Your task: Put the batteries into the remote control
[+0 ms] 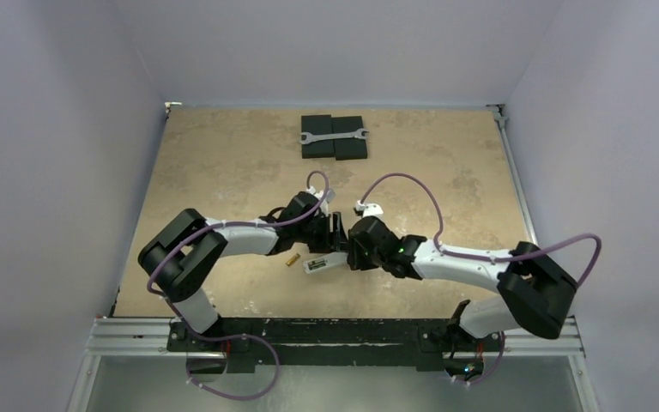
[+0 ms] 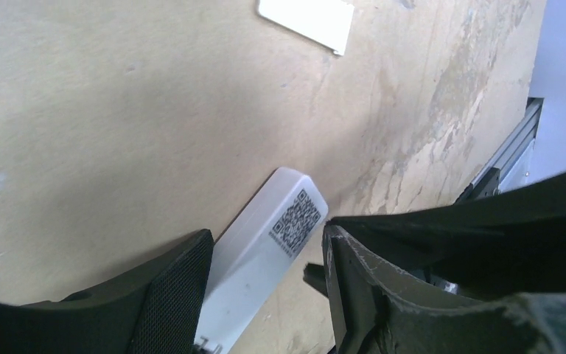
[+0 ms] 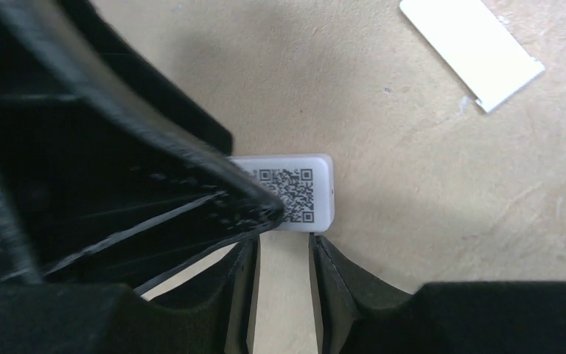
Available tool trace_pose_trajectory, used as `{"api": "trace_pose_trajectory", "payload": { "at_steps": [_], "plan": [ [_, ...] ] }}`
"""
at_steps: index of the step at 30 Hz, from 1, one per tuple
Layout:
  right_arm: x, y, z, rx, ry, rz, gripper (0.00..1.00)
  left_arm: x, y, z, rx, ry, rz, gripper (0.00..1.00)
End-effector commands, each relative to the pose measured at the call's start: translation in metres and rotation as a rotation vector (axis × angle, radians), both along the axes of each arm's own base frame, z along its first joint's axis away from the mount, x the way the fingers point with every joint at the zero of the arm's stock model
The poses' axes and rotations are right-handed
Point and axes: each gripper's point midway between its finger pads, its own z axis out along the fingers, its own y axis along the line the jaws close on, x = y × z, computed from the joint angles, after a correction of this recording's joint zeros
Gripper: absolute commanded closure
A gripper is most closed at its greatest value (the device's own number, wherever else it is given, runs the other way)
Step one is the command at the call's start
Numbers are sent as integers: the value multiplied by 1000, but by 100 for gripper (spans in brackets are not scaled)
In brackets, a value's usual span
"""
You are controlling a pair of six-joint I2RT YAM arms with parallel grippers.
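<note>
The white remote control (image 1: 318, 263) lies back-up on the table near the front centre, a QR label at one end. In the left wrist view the remote (image 2: 254, 254) lies between my left gripper's (image 2: 265, 236) open jaws; the left finger (image 2: 173, 291) touches its edge and the right one stands apart. My right gripper (image 3: 284, 242) is slightly open and empty, its tips just short of the remote's QR end (image 3: 298, 193). The gold battery (image 1: 292, 261) lies on the table just left of the remote. The dark green battery is in the remote's open compartment.
A small plain white cover piece (image 3: 472, 48) lies beyond the remote and also shows in the left wrist view (image 2: 306, 18). A wrench (image 1: 333, 136) lies on black blocks (image 1: 335, 148) at the far side. Both grippers (image 1: 337, 233) (image 1: 352, 251) crowd together over the remote.
</note>
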Motion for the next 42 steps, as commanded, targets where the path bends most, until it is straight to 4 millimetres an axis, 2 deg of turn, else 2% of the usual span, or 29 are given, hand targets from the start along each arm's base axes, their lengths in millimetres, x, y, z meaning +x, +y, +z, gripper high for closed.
{"api": "trace_pose_trajectory", "payload": {
  "at_steps": [1,12,20,25,33,38,42],
  "plan": [
    [-1,-8,26,77,-44,-68,62,-15,-7,-23,72,36,-52,43],
    [-11,-26,60,152,-85,-103,61,-30,-22,-33,99,34,-110,44],
    [-7,-23,60,132,-85,-103,58,-18,-20,-26,155,-18,-99,44],
    [-2,-20,64,125,-102,-102,57,-3,-16,-8,202,-88,-77,43],
    [1,-17,73,133,-117,-93,54,29,3,41,290,-257,20,39],
    [2,-16,74,136,-123,-87,53,41,27,65,378,-338,83,35],
    [3,-13,74,138,-125,-80,52,50,56,80,472,-380,149,32]
  ]
}}
